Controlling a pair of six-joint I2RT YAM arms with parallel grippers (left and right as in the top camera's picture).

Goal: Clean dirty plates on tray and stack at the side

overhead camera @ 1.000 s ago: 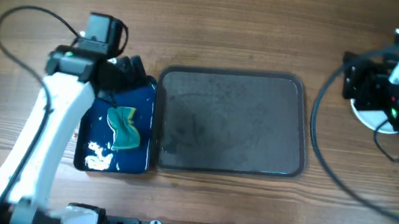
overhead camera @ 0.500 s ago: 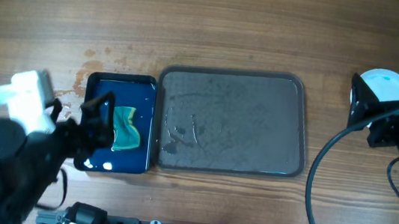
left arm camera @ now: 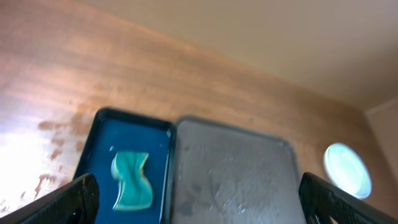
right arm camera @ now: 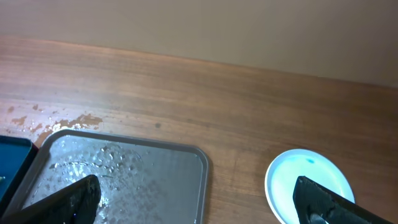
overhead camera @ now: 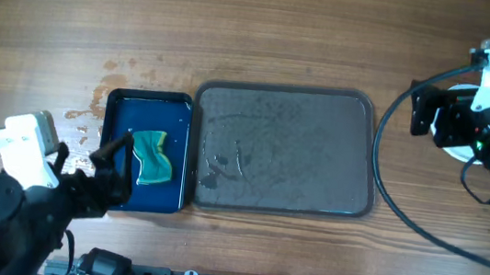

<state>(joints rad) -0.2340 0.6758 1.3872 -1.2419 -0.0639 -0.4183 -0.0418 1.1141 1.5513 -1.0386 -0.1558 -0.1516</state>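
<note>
The large grey-brown tray (overhead camera: 285, 149) lies mid-table, wet and holding no plates; it also shows in the left wrist view (left arm camera: 233, 171) and the right wrist view (right arm camera: 130, 177). A white plate stack (right arm camera: 308, 183) sits on the wood right of the tray, with a small blue mark on the top face. In the overhead view only a white sliver of the plates (overhead camera: 455, 150) shows under the right arm. My right gripper (overhead camera: 423, 116) is open and empty, raised above the gap between tray and plates. My left gripper (overhead camera: 115, 167) is open and empty, raised over the left edge of the blue tray.
A small dark blue tray (overhead camera: 145, 149) with a green sponge (overhead camera: 154, 156) stands against the big tray's left side. Water spots mark the wood (overhead camera: 91, 106) left of it. The right arm's cable (overhead camera: 385, 163) loops beside the tray's right edge.
My left arm pulled back from the blue tray's far end to the near left. My right arm swung right, uncovering the plates, then came back over them.
</note>
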